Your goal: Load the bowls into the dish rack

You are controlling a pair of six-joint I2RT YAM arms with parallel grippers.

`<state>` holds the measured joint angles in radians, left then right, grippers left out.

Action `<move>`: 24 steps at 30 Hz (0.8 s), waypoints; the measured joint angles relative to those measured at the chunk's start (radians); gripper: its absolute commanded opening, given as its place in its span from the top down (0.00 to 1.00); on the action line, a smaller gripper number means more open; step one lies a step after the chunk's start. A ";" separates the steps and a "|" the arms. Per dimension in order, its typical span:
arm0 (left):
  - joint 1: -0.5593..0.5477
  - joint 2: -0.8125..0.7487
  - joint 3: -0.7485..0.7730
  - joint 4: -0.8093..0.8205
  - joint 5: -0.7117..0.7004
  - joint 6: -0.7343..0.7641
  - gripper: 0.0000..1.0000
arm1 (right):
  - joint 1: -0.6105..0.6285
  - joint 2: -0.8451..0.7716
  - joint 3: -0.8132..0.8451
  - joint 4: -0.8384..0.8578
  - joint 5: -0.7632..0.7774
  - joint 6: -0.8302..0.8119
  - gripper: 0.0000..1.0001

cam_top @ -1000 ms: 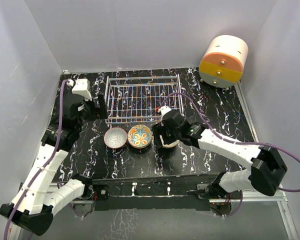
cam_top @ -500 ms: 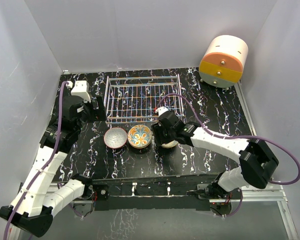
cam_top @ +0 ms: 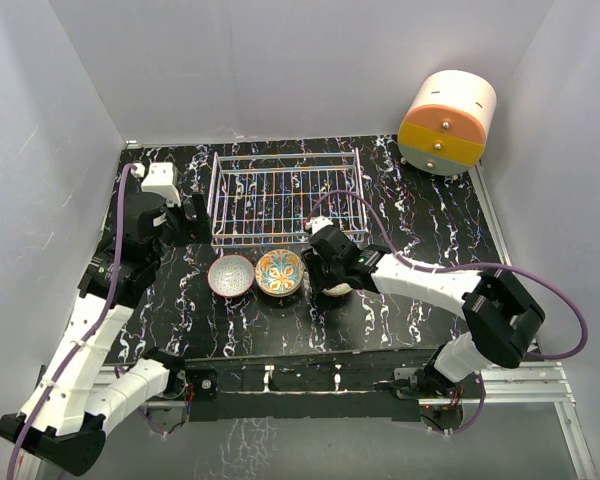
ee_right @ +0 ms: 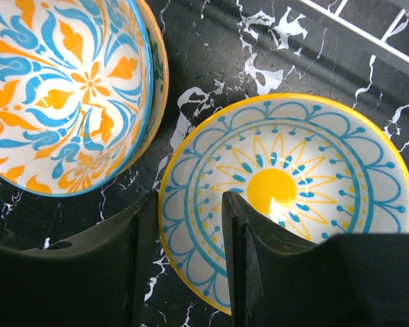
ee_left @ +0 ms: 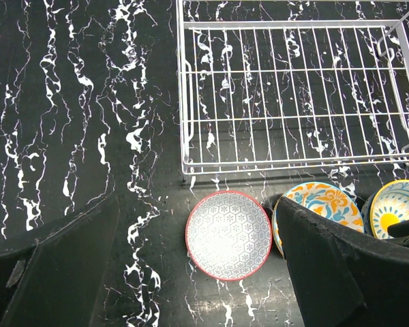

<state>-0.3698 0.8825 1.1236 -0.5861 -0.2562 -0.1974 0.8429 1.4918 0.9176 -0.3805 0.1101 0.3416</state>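
From overhead, the right gripper (cam_top: 327,272) covered most of its bowl. Only its wrist camera showed me the yellow-rimmed bowl (ee_right: 286,191) clearly, resting on the black marbled tabletop (ee_left: 88,102) just in front of the dish rack (ee_left: 293,162) and beside the orange-and-blue floral bowl (ee_right: 68,88). One finger sat outside its rim and one inside; I could not tell whether they pinched it. The left gripper (ee_left: 199,197) hung spread wide, holding nothing, and its own camera looked down on the grey bowl (ee_left: 228,235).

The yellow-cream bowl (ee_right: 286,187) is glossy glazed ceramic, the dish rack (ee_left: 293,163) white-coated wire, the table (ee_left: 88,102) marble-patterned.
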 measured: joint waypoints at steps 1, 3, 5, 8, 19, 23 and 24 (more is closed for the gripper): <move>0.000 -0.002 0.000 -0.001 0.000 0.000 0.03 | 0.001 0.000 0.000 0.004 0.002 0.000 0.56; 0.000 -0.009 0.000 -0.003 -0.003 0.003 0.03 | 0.002 0.000 0.000 0.014 0.007 0.001 0.56; 0.000 -0.014 0.000 -0.006 -0.005 0.004 0.03 | 0.002 0.002 0.001 0.019 0.011 0.001 0.55; 0.000 -0.021 0.000 -0.007 -0.009 0.005 0.03 | 0.003 0.016 0.003 0.023 0.011 0.000 0.52; 0.000 -0.035 0.000 -0.023 -0.021 0.013 0.03 | 0.021 0.055 0.010 0.019 0.021 0.005 0.76; 0.000 -0.037 0.000 -0.024 -0.024 0.014 0.03 | 0.022 0.049 0.023 0.019 0.017 0.004 0.80; 0.000 -0.038 0.000 -0.024 -0.025 0.014 0.03 | 0.022 0.044 0.025 0.019 0.016 0.004 0.80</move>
<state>-0.3698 0.8448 1.1233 -0.6098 -0.2810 -0.1829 0.8646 1.5360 0.9428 -0.3614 0.1257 0.3454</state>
